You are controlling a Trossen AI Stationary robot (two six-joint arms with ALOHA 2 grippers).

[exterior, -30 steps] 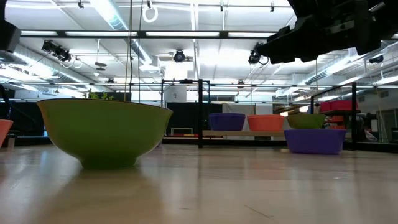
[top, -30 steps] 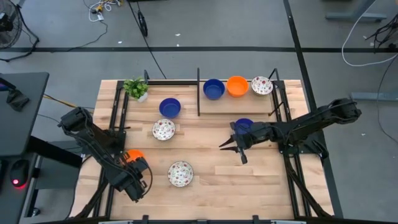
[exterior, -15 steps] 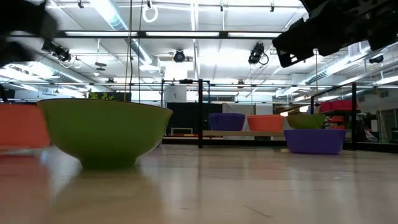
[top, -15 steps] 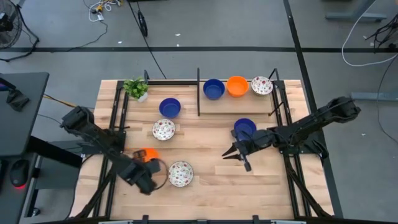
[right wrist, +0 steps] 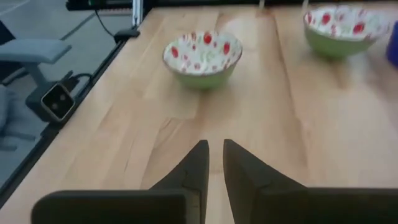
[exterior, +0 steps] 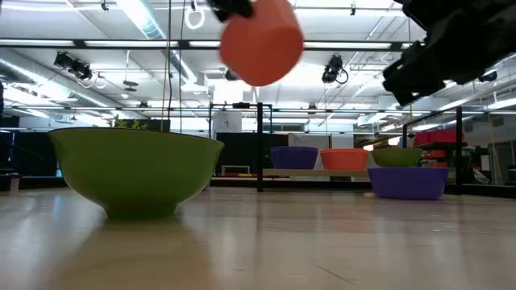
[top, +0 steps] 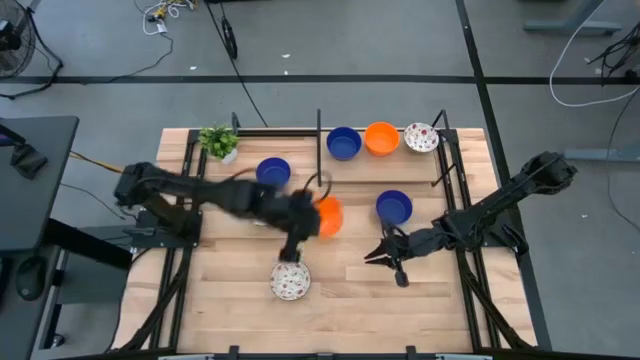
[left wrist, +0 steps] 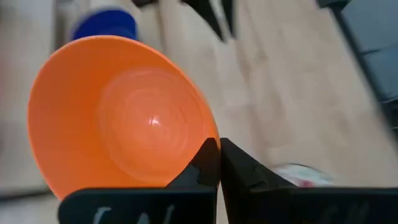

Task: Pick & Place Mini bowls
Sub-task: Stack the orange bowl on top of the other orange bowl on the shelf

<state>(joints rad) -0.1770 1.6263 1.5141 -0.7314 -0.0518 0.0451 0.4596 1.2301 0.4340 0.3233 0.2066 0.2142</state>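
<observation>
Over mid-table your left gripper [top: 312, 216] holds an orange bowl [top: 329, 215] pinched by its rim, clear of the wood, while your right gripper [top: 385, 255], fingers nearly closed and empty, sits near a blue bowl [top: 394, 207].

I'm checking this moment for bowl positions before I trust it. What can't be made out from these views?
- The floral bowl left of the table's middle: high view, covered by the blurred left arm.
- Left hand on the orange bowl: high view, motion blur smears its grip; the left wrist view shows it.
- Right hand: low view, cut off by the top edge.
- Potted plant: low view, behind the near bowl.
</observation>
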